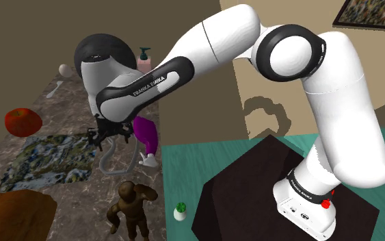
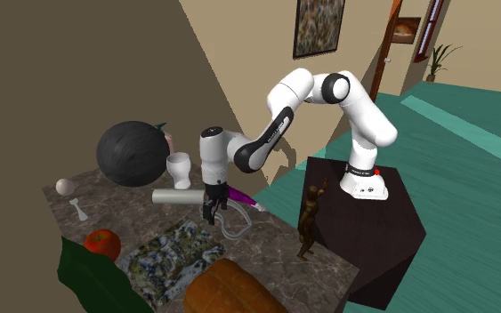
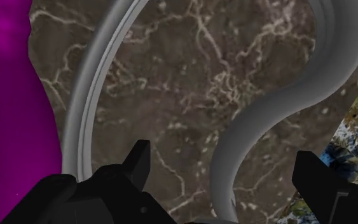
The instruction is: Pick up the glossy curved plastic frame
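Reaching far out from the stand, pointing the wide-open, empty gripper straight down, straddling one bar of the grey curved frame lying on the marble counter beside a purple object.

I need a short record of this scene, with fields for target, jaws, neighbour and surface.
target: grey glossy curved frame, lying on the tabletop
jaws: open, close above the frame, one grey strand between them, untouched
neighbour: purple rounded object beside the frame
surface: brown stone-like tabletop with pale veins
also: red round fruit, patterned blue-grey mat
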